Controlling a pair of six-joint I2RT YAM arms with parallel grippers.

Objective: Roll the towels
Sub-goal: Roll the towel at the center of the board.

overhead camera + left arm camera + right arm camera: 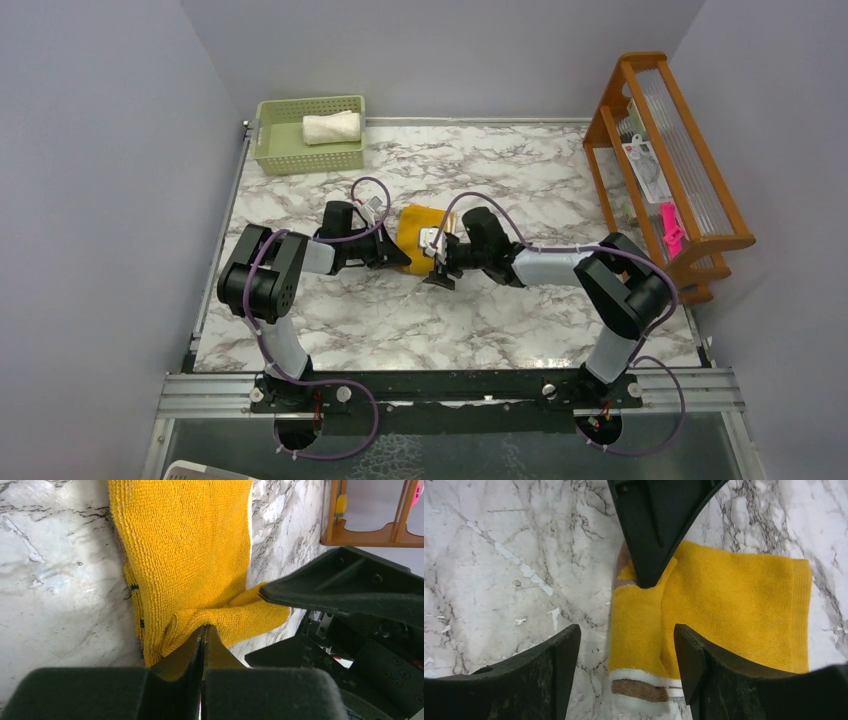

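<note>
The basket (310,158) at the far left corner of the table (400,320) held one towel (331,127), the other towel (418,225) lay mid-table between the left gripper (203,630) on its left and the right gripper (624,632) on its right, and the rack (642,60) stood along the right edge.

I can't read any text from here. The white packet (645,165) in the wooden rack (607,112) has marks, too small to read.
</note>
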